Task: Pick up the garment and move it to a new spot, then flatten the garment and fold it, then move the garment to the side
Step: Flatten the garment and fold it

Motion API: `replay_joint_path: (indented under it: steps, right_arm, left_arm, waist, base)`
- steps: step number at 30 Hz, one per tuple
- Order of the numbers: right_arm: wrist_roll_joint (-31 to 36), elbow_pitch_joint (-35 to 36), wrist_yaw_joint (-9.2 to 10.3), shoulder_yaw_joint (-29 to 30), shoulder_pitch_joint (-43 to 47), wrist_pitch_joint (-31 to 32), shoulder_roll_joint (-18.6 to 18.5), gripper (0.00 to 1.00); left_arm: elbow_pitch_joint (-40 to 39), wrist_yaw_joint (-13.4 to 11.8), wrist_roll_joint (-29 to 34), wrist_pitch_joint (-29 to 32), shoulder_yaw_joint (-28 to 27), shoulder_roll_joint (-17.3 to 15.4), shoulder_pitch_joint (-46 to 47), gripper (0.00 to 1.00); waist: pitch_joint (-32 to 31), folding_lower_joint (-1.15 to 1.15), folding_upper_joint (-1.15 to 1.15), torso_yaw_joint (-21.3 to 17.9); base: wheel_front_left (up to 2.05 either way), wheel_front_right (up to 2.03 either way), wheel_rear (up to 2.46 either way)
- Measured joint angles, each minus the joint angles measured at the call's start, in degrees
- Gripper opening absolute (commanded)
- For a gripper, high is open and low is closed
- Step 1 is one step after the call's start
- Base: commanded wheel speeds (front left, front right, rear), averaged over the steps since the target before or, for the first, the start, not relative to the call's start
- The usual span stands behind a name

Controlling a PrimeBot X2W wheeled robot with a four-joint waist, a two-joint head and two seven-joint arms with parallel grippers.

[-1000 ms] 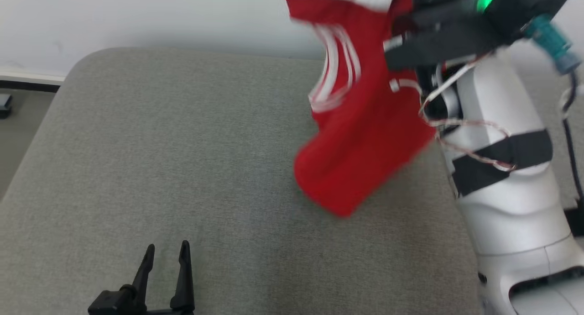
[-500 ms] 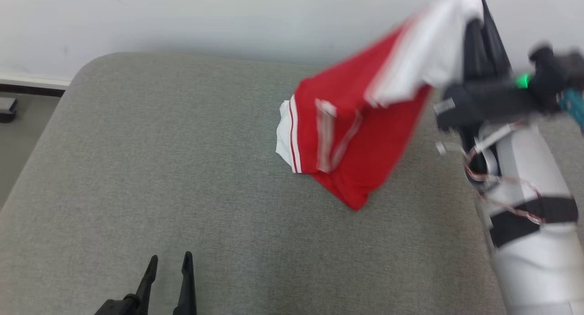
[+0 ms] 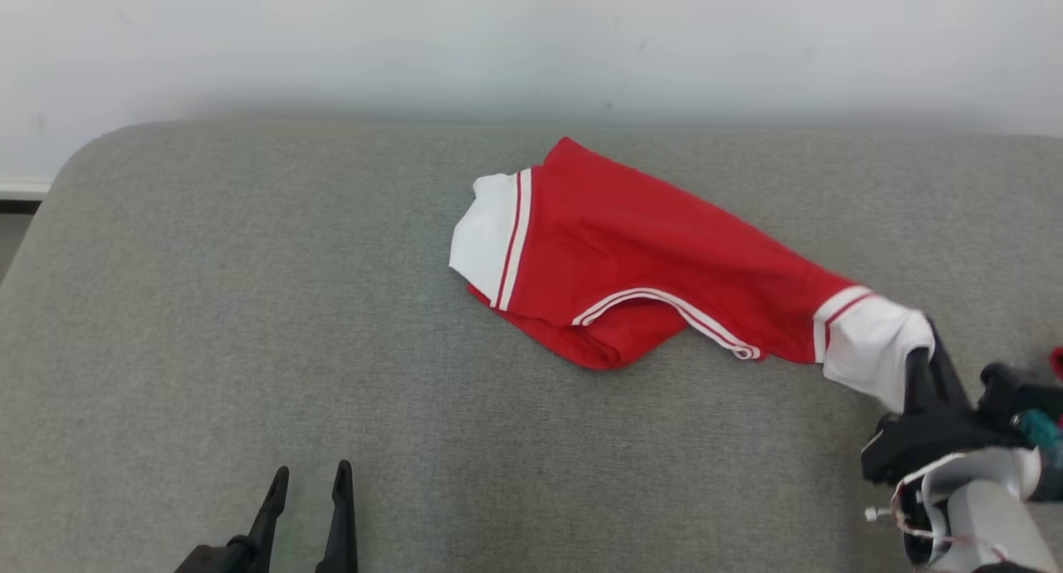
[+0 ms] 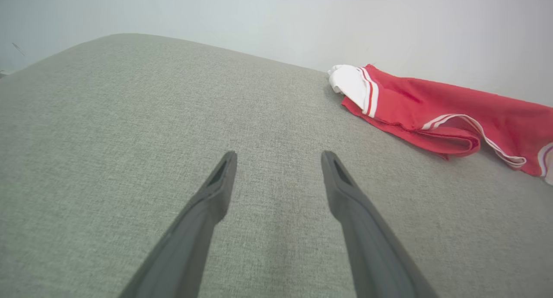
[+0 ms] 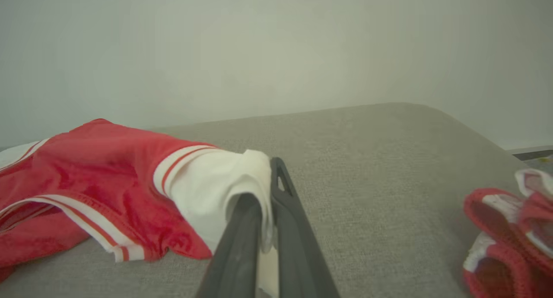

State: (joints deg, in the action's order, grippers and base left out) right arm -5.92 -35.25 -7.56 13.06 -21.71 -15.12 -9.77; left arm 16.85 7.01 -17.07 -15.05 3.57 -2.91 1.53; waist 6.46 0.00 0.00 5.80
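Closed tight, my right gripper (image 5: 262, 181) has the white cuff (image 5: 207, 181) of the garment (image 3: 656, 249) pinched between its two dark fingers (image 5: 235, 246); on the right wrist feed I see the cloth bunched over the fingertips and trapped in the narrow slit between them. On the head feed that gripper sits low at the right side of the grey cushion (image 3: 249, 324), fingers pointing up the picture, with its pale forearm (image 3: 980, 515) below it at the bottom right corner.

From the pinched cuff the garment runs up and to the left across the cushion: red cloth, pulled out long, with a white-striped hem (image 3: 664, 299) curving along its near edge and a fold of red tucked under at the middle. Its far end carries a second white band (image 3: 482, 241) edged with red stripes, lying near the back of the cushion, close to the pale wall (image 3: 498, 41). Most of the cloth rests on the cushion; the end at the gripper looks slightly raised, but I cannot tell for certain.

My left gripper (image 3: 309, 471) is at the bottom left of the head feed, jaws spread wide and empty, over the cushion well apart from the garment. Off to the right of the right wrist feed, another red and white piece of clothing (image 5: 510, 229) lies crumpled on the cushion, apart from the gripped one.
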Motion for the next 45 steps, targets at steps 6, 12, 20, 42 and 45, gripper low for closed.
replay_joint_path:
  steps: [6,12,20,42,45]
  right_arm:
    - [1.71,1.41,0.00,0.66,1.92,-0.01,1.79,1.00]
    - [2.83,7.08,0.00,-1.89,3.05,0.00,3.04,1.00]
    - [1.58,9.29,0.00,-14.92,1.14,-0.01,4.25,1.00]
    - [11.46,-18.17,0.00,-26.39,-16.93,0.54,-0.23,1.00]
    - [13.10,-20.00,0.00,-26.28,-18.39,0.48,-0.16,1.00]
  left_arm:
    - [0.37,0.05,-0.08,0.00,0.09,-0.01,-0.27,1.00]
    - [0.40,0.07,-0.25,0.00,0.36,-0.01,-0.36,1.00]
    - [0.27,0.08,-0.82,0.00,1.38,-0.01,-0.23,1.00]
    - [-0.62,-0.45,-3.15,0.00,3.96,-0.02,1.50,1.00]
    - [-0.76,-0.47,-3.25,0.00,4.41,-0.02,2.24,1.00]
  waist:
    - [-1.16,0.00,0.00,-1.59]
    - [-1.85,0.00,0.00,-2.03]
    - [-0.36,0.00,0.00,-1.15]
    - [4.54,0.01,0.00,5.64]
    - [5.38,0.00,0.00,6.02]
  base:
    - [0.00,0.00,0.00]
    - [0.00,0.00,0.00]
    - [0.00,0.00,0.00]
    - [0.00,0.00,0.00]
    - [0.00,0.00,0.00]
